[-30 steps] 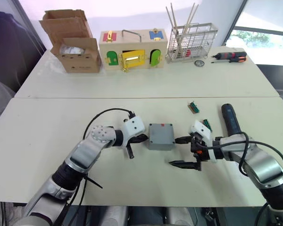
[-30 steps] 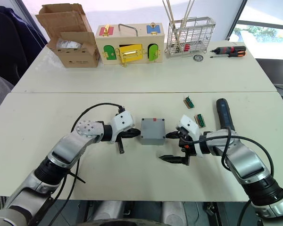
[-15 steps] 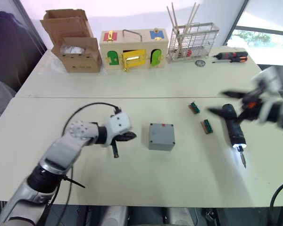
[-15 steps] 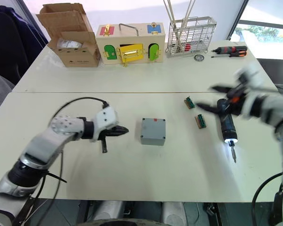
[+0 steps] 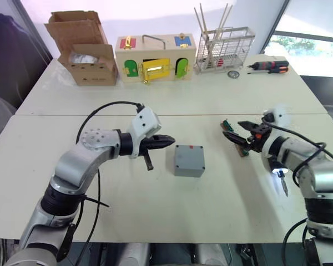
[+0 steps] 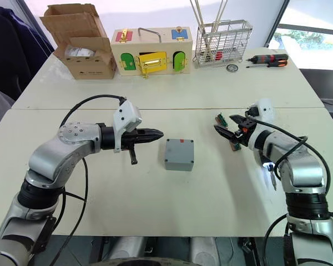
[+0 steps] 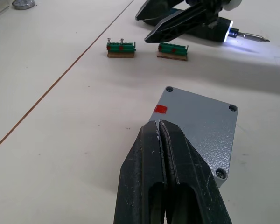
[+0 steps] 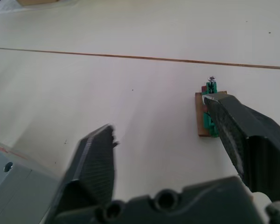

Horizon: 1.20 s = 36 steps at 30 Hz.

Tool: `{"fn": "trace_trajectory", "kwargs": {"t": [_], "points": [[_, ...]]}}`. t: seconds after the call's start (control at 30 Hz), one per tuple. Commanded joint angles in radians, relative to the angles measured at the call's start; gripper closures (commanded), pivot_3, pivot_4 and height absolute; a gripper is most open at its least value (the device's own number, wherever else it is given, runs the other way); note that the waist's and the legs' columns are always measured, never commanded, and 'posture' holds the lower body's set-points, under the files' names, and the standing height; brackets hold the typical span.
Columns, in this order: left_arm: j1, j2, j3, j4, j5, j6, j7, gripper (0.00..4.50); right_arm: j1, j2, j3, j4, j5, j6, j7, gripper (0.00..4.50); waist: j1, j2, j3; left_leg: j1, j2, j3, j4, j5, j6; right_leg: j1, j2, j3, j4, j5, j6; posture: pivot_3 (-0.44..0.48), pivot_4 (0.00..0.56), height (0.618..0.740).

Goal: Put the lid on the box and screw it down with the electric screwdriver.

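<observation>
Mid-table, I am seeing the lid (image 7: 200,126) sitting seated on the box (image 5: 189,162), unscrewed as far as I can judge, my left gripper (image 5: 167,142) clenched empty beside it, right gripper (image 5: 237,129) released near the lit electric screwdriver (image 5: 277,167).

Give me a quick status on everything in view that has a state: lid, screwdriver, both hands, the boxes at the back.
lid: seated on the box, corner screw holes visible
electric screwdriver: lying on the table, tip light on, not held
left hand: fingers shut, empty, beside the box
right hand: fingers open, empty, over the green terminal blocks
cardboard box: flaps open
wooden latch box: yellow door ajar
</observation>
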Motion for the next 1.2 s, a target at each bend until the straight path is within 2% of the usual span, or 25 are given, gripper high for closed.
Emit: {"fn": "trace_trajectory", "kwargs": {"t": [0.03, 0.6, 0.7, 0.77, 1.2], "points": [[-0.017, 0.003, -0.015, -0.033, -0.002, -0.008, 0.010, 4.50, -0.021, 0.035, 0.003, 0.051, -0.037, -0.091, -0.038, 1.39, 0.001, 0.000, 0.000, 0.000, 0.000, 0.000, 0.000, 0.000, 0.000, 0.000, 0.000, 0.000, 0.000, 0.000, 0.000, 0.000, 0.150, 0.730], [-0.015, 0.021, -0.065, -0.027, 0.020, -0.034, 0.029, 4.50, -0.103, 0.106, 0.021, 0.254, -0.092, -0.226, -0.073, 1.39, -0.001, 0.000, 0.000, 0.000, 0.000, 0.000, 0.000, 0.000, 0.000, 0.000, 0.000, 0.000, 0.000, 0.000, 0.000, 0.000, 0.150, 0.730], [-0.015, 0.023, -0.069, -0.024, 0.024, -0.038, 0.030, 4.50, -0.120, 0.110, 0.023, 0.286, -0.103, -0.236, -0.079, 2.19, -0.002, 0.000, 0.000, 0.000, 0.000, 0.000, 0.000, 0.000, 0.000, 0.000, 0.000, 0.000, 0.000, 0.000, 0.000, 0.000, 0.150, 0.730], [-0.015, 0.023, -0.070, -0.021, 0.027, -0.041, 0.032, 4.50, -0.134, 0.111, 0.028, 0.308, -0.112, -0.243, -0.081, 3.02, -0.002, 0.000, 0.000, 0.000, 0.000, 0.000, 0.000, 0.000, 0.000, 0.000, 0.000, 0.000, 0.000, 0.000, 0.000, 0.000, 0.150, 0.730], [-0.016, 0.018, -0.071, -0.020, 0.033, -0.045, 0.040, 4.50, -0.161, 0.122, 0.030, 0.364, -0.135, -0.267, -0.080, 3.02, -0.005, 0.000, 0.000, 0.000, 0.000, 0.000, -0.001, 0.000, 0.000, 0.000, 0.000, 0.000, 0.000, 0.000, 0.000, 0.000, 0.150, 0.730]]}}
